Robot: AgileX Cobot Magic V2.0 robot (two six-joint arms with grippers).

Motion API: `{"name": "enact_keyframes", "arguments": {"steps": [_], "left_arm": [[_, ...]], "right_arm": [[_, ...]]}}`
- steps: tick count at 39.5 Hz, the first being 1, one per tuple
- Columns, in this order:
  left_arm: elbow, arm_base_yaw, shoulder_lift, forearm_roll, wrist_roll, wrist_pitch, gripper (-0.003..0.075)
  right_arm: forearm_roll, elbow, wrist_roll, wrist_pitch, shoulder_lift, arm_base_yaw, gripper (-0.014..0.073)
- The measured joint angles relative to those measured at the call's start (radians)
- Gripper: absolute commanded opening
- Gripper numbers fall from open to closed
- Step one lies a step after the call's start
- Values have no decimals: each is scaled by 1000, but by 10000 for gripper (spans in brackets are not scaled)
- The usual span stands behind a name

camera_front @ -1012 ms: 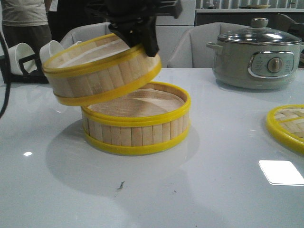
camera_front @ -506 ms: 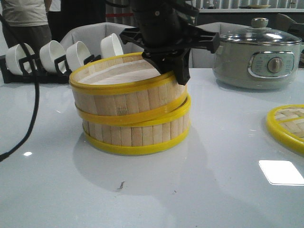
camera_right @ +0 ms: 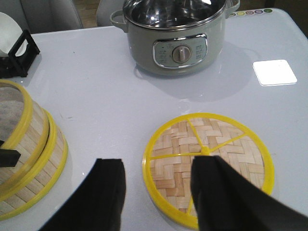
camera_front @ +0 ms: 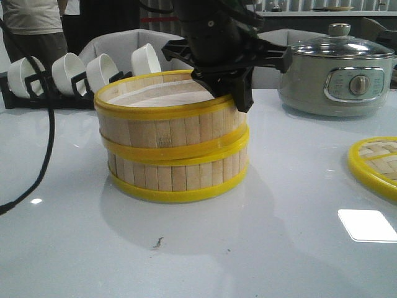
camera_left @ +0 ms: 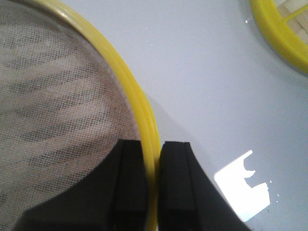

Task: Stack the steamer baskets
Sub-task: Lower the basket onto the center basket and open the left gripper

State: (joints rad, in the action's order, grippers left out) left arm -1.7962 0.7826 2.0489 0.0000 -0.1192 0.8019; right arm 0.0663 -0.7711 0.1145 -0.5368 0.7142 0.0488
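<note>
Two steamer baskets stand stacked at the table's middle. The upper basket (camera_front: 164, 121) rests slightly askew on the lower basket (camera_front: 177, 177). My left gripper (camera_front: 232, 93) is shut on the upper basket's yellow rim (camera_left: 153, 149) at its right side, one finger inside over the mesh liner, one outside. The stack also shows in the right wrist view (camera_right: 29, 154). My right gripper (camera_right: 156, 192) is open and empty above the table, over the near edge of the flat woven lid (camera_right: 209, 166).
A grey-green electric pot (camera_front: 335, 77) stands at the back right. The woven lid (camera_front: 375, 164) lies at the right edge. A black rack of white cups (camera_front: 68, 77) stands at the back left. A black cable (camera_front: 43, 149) hangs at the left.
The left gripper has carried the upper basket right and down from a tilted hold in the air onto the lower basket, and it has levelled out.
</note>
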Motion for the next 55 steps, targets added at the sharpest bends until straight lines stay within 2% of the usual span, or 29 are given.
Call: {"name": "enact_keyframes", "arguments": {"steps": [55], "left_arm": [[0, 0, 1, -31, 0, -32, 85]], "right_arm": [[13, 0, 0, 0, 0, 0, 434]]}}
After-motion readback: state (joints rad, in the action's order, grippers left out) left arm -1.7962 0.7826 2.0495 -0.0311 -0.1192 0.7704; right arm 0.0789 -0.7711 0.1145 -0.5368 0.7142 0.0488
